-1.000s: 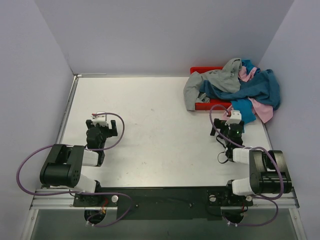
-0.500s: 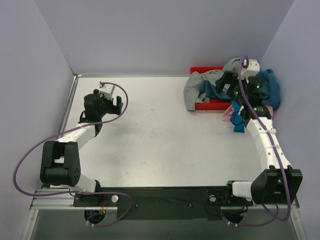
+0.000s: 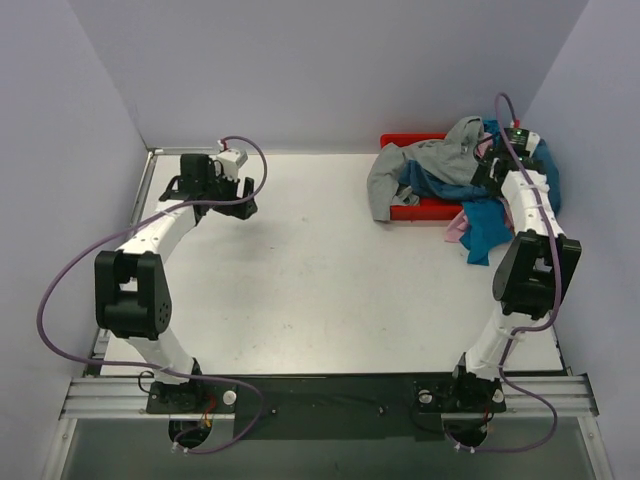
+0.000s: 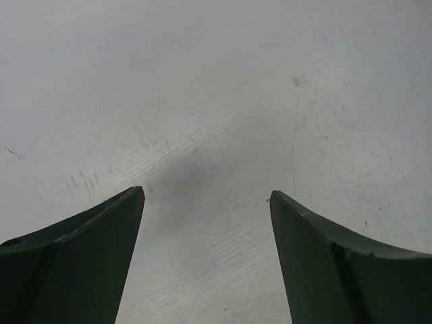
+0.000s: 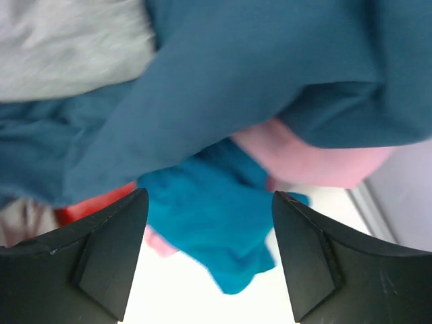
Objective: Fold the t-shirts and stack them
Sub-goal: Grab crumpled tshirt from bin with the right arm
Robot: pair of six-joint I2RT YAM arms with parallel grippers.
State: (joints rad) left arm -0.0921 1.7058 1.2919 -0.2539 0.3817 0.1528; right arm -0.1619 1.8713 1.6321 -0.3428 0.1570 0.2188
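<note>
The t-shirts lie in a crumpled pile at the back right. The grey shirt (image 3: 430, 160) drapes over the red tray. The dark teal-blue shirt (image 3: 448, 185) lies across the middle. The turquoise shirt (image 3: 485, 228) and a bit of the pink shirt (image 3: 455, 230) hang onto the table. My right gripper (image 3: 492, 165) is open just above the pile. Its wrist view shows the dark teal shirt (image 5: 236, 67), grey shirt (image 5: 67, 47), pink shirt (image 5: 310, 158) and turquoise shirt (image 5: 209, 216) beyond the open gripper (image 5: 209, 199). My left gripper (image 3: 212, 192) is open and empty over the bare table (image 4: 216, 101).
The red tray (image 3: 418, 209) sits under the pile at the back right, and a sliver shows in the right wrist view (image 5: 88, 206). Lilac walls enclose the table on the left, back and right. The white tabletop (image 3: 310, 260) spreads between the arms.
Both arms have reached out from near their bases. The left went to the far left back. The right went onto the pile, and the turquoise and pink cloth shifted left.
</note>
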